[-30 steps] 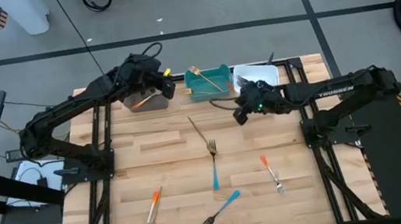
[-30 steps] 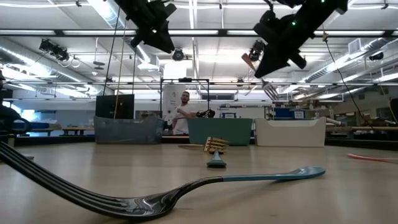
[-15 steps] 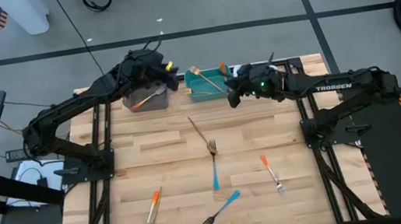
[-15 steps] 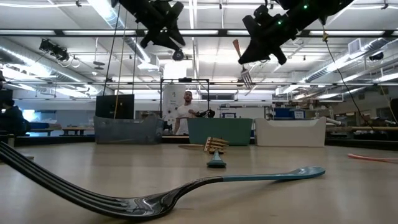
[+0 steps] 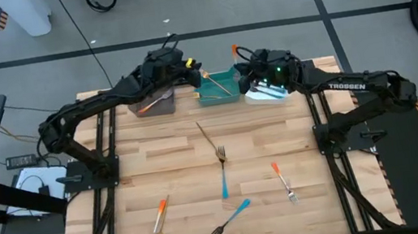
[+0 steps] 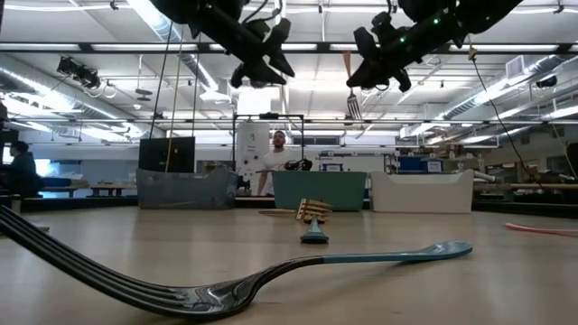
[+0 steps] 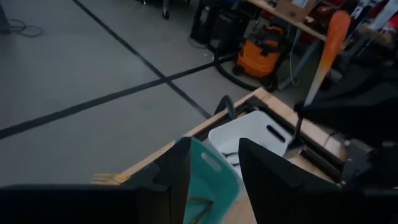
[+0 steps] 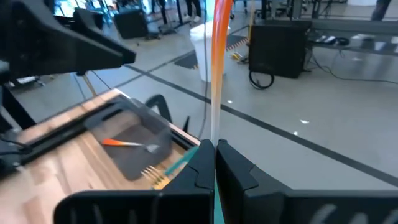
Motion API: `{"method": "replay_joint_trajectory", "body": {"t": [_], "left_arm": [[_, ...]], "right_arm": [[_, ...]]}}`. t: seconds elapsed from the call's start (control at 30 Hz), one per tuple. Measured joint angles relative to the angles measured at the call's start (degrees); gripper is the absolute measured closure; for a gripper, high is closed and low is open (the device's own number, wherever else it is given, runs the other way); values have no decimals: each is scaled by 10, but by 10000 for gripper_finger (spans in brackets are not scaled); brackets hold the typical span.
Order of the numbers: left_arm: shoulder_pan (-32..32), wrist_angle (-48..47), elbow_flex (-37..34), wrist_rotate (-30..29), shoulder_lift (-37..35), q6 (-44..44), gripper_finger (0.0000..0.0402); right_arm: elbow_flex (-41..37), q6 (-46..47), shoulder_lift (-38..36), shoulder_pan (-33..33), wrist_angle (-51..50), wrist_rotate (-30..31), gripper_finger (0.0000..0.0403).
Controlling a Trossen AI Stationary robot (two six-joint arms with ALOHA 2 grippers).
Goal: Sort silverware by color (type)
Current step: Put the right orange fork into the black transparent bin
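My right gripper (image 5: 245, 64) (image 6: 366, 72) hovers high over the far edge, between the teal bin (image 5: 217, 87) and the white bin (image 5: 268, 92). It is shut on an orange-handled fork (image 6: 349, 83) (image 8: 217, 68). My left gripper (image 5: 194, 66) (image 7: 214, 144) is open and empty, in the air between the grey bin (image 5: 150, 105) and the teal bin. The grey bin holds an orange fork (image 8: 127, 144), and the teal bin a gold fork (image 5: 212, 82). On the table lie two gold forks (image 5: 211, 139), two blue forks (image 5: 224, 182) (image 5: 230, 218) and two orange forks (image 5: 159, 222) (image 5: 284, 181). My right gripper pinches the fork between its two fingers, on the thin shank well below the orange handle (image 8: 215, 127). The fork stands about upright and lifted clear. Its handle end (image 5: 234, 49) points up and its tines (image 6: 354, 107) hang below the fingers.
Three bins sit in a row along the table's far edge. The two arms are close together above them, and my left wrist view shows the other gripper (image 7: 348, 115) with the fork just ahead. A person (image 6: 282, 161) stands far behind the table.
My right gripper has carried the fork from over the table toward the far edge, ending above the bins. It has turned, so the fork went from slanting to upright with its tines down. My left gripper has moved from over the grey bin toward the right, near the teal bin.
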Motion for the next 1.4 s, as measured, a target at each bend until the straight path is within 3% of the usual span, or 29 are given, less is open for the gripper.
{"method": "replay_joint_trajectory", "body": {"t": [0.23,0.6,0.9,1.0,1.4], "left_arm": [[0,32,0,7,43,-22,260],[43,77,0,105,66,-30,260],[86,132,0,218,67,-41,260],[87,127,0,225,67,-60,260],[85,143,0,259,67,-59,260]], "right_arm": [[0,-5,0,-45,-18,-38,396],[0,4,0,-53,-14,-41,395],[0,87,71,-46,139,-48,395],[13,95,94,-40,176,-50,395],[81,88,148,-22,128,-54,395]]}}
